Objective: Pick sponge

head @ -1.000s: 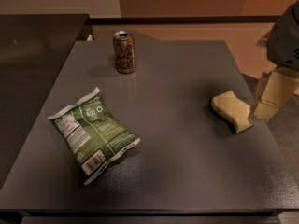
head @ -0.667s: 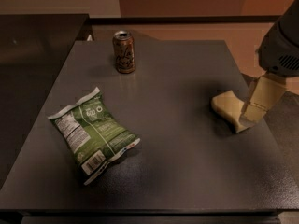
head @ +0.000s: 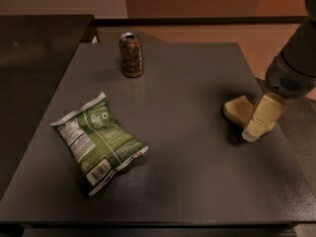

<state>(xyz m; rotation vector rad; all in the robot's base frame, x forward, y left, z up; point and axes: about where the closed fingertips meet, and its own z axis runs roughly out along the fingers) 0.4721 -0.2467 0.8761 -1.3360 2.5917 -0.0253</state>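
1. A dark grey bench [head: 187, 177] carries three things. A brown drink can [head: 131, 55] stands upright near the far edge, and a green snack bag [head: 97, 141] lies flat on the left side, near the front. Both are well apart from the right edge, and nothing lies between them and the sponge.
2. The sponge [head: 238, 110] lies near the bench's right edge. It is seen as a pale yellow, soft block with rounded corners, lying flat, with a dark shadow below it.
3. The sponge's right end is covered by the pincer [head: 256, 127], which comes down at a slant from the grey arm [head: 291, 73] at the right. Whether the pincer is open or closed, and whether anything is gripped, cannot be told.
4. Compared with a second ago, the pincer has been brought lower and further left, from just beside the sponge's right end to over it. The sponge, can and bag are found in the same places.
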